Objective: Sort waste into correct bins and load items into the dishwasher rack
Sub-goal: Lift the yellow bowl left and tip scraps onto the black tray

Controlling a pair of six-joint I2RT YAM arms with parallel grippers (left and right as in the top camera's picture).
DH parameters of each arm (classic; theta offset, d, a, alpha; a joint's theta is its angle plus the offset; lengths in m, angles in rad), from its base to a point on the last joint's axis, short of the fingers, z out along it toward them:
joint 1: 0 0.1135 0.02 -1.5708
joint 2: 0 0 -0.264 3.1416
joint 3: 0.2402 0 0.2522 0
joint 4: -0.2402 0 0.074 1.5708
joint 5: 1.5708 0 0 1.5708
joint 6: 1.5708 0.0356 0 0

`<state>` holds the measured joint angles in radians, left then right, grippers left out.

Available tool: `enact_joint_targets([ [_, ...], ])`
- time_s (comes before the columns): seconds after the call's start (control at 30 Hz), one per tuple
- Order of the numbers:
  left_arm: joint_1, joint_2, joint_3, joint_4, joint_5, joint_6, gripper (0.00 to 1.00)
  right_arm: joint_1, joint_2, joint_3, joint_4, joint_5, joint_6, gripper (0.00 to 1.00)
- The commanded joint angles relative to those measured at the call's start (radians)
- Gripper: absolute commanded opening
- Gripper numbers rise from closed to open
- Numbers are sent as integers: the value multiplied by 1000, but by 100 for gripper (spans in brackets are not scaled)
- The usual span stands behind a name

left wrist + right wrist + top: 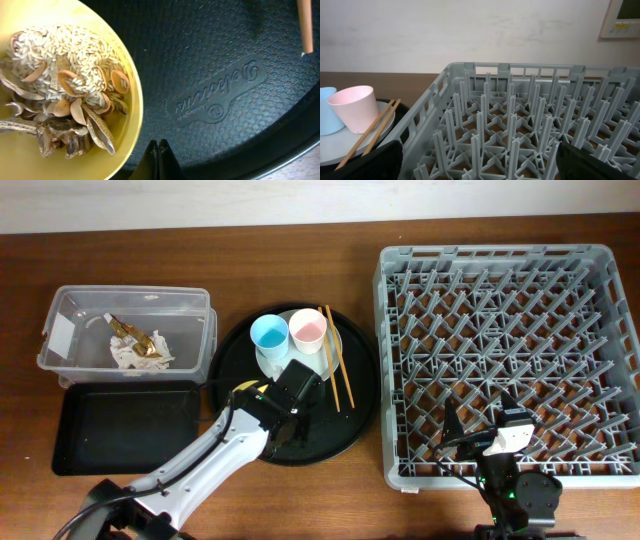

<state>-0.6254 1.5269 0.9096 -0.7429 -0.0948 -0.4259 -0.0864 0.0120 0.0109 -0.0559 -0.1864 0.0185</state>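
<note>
Tissue (130, 355) and gold-brown wrapper (137, 339) lie in the clear tub (195, 301) from overhead, while the blue cup (268, 332), pink cup (306, 330), plate (271, 364) and chopsticks (337, 370) sit on the round black tray (355, 410) beside the rack (500, 310). My left wrist camera shows the yellow bowl (125, 141) of food scraps (65, 75) on that tray, with the left gripper (159, 160) clenched on nothing just beside its rim (fingers pressed together). From the right wrist, the right gripper (480, 165) is spread wide over the rack's pegs.

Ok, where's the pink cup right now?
In the overhead view the pink cup stands on the plate, beside the blue cup, with the chopsticks to its right.
</note>
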Motion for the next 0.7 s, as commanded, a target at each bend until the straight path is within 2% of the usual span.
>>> enact_joint_targets([
  [0.0,1,-1,-21,2,-52,2,0,-6,-6,-5,-5,-13,-3,98],
  [0.43,1,-2,23,-2,-52,15,1,-6,-6,-5,-5,-13,-3,98],
  [0.47,1,-2,43,-10,-52,47,9,-6,-6,-5,-5,-13,-3,98],
  [0.57,1,-23,152,-89,-58,65,20,-6,-6,-5,-5,-13,-3,98],
  [0.67,1,-12,156,-95,-109,84,34,-6,-6,-5,-5,-13,-3,98],
])
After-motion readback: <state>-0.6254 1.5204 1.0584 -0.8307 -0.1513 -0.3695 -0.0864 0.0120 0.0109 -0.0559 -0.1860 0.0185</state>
